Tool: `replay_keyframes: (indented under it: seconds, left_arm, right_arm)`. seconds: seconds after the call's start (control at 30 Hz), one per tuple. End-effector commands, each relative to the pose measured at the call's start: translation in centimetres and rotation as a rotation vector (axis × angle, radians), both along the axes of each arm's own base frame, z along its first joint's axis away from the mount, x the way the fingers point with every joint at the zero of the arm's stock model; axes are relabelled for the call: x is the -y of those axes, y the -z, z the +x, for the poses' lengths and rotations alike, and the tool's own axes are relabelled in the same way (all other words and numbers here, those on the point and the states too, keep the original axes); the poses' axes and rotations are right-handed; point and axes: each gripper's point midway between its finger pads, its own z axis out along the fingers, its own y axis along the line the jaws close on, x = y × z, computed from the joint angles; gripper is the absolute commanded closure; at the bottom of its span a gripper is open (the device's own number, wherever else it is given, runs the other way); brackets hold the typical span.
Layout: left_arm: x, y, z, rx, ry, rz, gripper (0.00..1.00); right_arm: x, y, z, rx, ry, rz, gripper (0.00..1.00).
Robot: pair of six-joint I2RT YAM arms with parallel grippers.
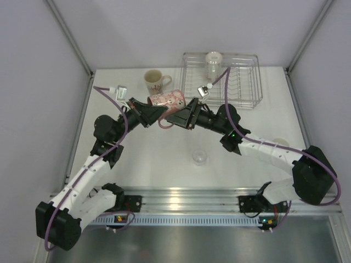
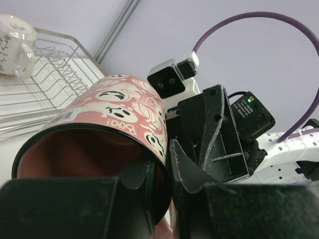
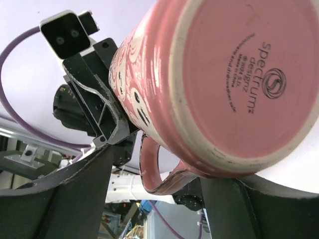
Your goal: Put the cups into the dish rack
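Observation:
A pink mug with a ghost pattern [image 1: 167,99] hangs on its side in mid-air left of the silver wire dish rack [image 1: 248,87]. My left gripper [image 1: 147,112] is shut on its rim, one finger inside [image 2: 137,174] and one outside. The mug takes up much of the left wrist view [image 2: 114,107]. My right gripper [image 1: 176,116] is open just below the mug's base [image 3: 224,84], its fingers spread either side of the handle [image 3: 149,172] without touching it. A cream floral mug [image 1: 155,81] stands on the table behind. A clear cup [image 1: 213,63] sits in the rack. A small clear glass [image 1: 200,156] stands mid-table.
The rack stands at the back right against the wall, its plate-slot wires [image 1: 241,87] on the right half. Enclosure walls and corner posts bound the table. A pale round thing [image 1: 281,142] lies half hidden behind my right arm.

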Motion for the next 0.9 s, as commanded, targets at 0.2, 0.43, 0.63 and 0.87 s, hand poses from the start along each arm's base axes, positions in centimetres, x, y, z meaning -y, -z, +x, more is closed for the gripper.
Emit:
replay_keyframes:
  seconds: [0.2,0.43,0.63,0.87]
  left_arm:
    - [-0.2,-5.8,-1.7,0.229,-0.017,-0.180,1.00]
    - [0.3,-5.1,-2.6,0.248,0.026,-0.202,1.00]
    - [0.2,-3.8,-2.8,0.246,0.015,-0.210,1.00]
    - [1.0,-3.6,-3.3,0.258,0.075,-0.182,1.00]
  right_arm:
    - [-0.4,-3.7,-0.5,0.100,0.009,0.143,0.43]
    - [-1.0,-3.8,-1.4,0.096,-0.063,0.204,0.53]
    - [-1.0,-4.0,-1.8,0.077,-0.102,0.258,0.51]
    - [-1.1,-3.3,-2.0,0.079,-0.110,0.244,0.92]
